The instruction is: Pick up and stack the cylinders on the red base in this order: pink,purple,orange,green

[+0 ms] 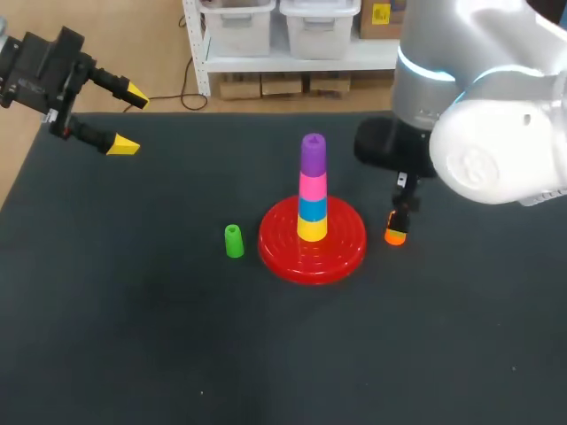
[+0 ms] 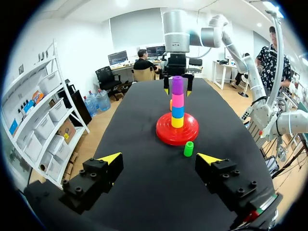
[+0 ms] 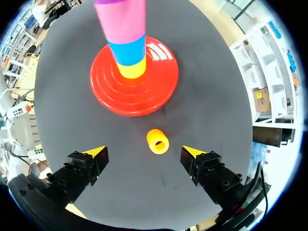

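The red base (image 1: 339,254) stands mid-table and carries a stack of yellow, blue, pink (image 1: 312,187) and purple (image 1: 313,152) cylinders. An orange cylinder (image 1: 395,234) stands upright on the mat just right of the base. My right gripper (image 3: 144,152) hangs open above the orange cylinder (image 3: 157,141), one finger on each side and neither touching. A green cylinder (image 1: 233,241) stands left of the base. Far back at the left my left gripper (image 1: 126,119) is open and holds nothing; ahead of it lie the green cylinder (image 2: 188,148) and the base (image 2: 177,136).
A black mat (image 1: 133,336) covers the table. My right arm (image 1: 478,133) looms over the back right and hides part of the mat there.
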`<action>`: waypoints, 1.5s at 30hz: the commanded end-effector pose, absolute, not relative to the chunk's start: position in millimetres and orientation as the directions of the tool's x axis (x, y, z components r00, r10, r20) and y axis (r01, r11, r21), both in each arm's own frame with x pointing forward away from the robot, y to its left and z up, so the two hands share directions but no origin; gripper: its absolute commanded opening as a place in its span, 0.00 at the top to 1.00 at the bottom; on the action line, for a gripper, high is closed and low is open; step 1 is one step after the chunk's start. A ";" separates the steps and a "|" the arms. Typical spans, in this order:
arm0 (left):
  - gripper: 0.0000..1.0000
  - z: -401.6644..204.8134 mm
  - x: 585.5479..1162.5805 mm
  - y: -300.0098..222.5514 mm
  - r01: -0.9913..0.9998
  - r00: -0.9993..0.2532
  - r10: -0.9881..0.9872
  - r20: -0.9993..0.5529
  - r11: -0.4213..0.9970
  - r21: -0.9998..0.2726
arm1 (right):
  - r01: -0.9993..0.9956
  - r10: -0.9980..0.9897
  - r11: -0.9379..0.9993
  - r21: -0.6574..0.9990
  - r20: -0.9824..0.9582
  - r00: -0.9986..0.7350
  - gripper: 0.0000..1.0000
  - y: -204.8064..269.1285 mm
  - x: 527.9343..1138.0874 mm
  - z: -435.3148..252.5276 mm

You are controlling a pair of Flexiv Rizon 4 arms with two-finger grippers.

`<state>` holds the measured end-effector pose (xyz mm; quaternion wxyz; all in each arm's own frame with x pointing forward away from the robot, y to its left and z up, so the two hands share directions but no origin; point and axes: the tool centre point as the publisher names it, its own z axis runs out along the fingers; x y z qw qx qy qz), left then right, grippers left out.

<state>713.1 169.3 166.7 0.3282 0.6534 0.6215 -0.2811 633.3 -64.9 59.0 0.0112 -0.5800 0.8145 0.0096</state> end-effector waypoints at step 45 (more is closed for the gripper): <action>0.00 166.1 713.6 169.7 0.997 0.070 0.628 -0.775 -0.013 0.080 | -0.886 -0.886 0.464 -0.016 -0.010 -0.464 0.00 -71.6 650.4 5.6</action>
